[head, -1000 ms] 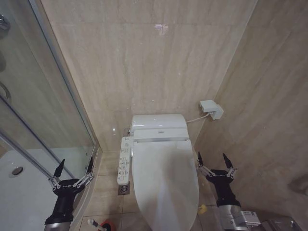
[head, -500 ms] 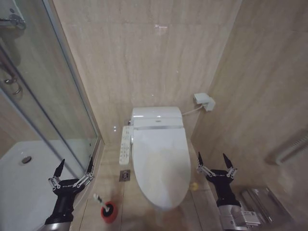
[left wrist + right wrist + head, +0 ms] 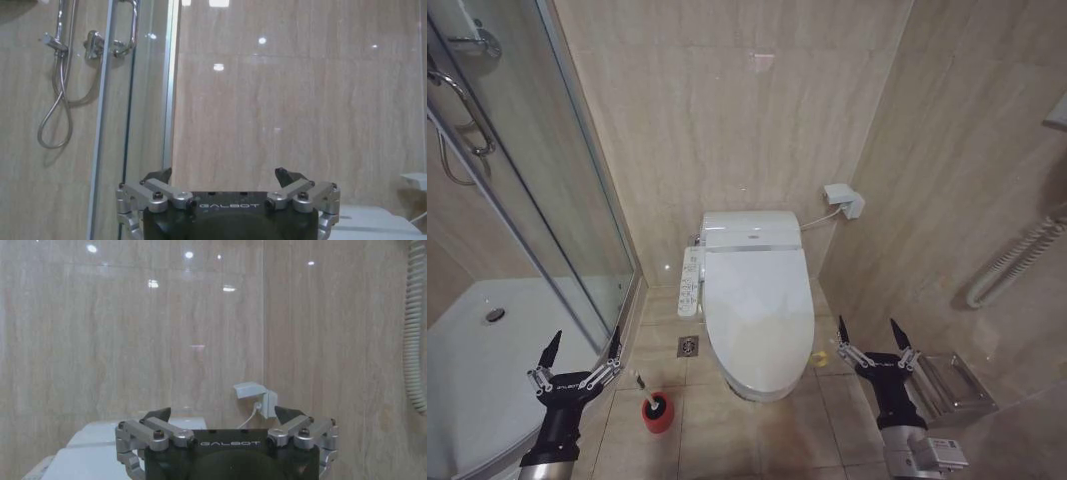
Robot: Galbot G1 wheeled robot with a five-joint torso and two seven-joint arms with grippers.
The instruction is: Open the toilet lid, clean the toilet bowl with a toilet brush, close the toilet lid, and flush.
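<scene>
While shut, toilet lid [image 3: 759,318] lengthwise (robotward).

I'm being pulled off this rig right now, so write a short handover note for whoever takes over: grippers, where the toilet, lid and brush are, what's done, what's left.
Left gripper: open, empty, held low in front of the shower glass, above the floor left of the toilet.
Right gripper: open, empty, held low to the right of the toilet.
Toilet lid: down, covering the toilet bowl; neither gripper touches it.
Toilet brush: standing in its red holder on the floor, left of the bowl's front end, near the left gripper.
Done: nothing, judging by the closed lid and stowed brush.
Left: open lid, scrub bowl, close lid, flush.
</scene>
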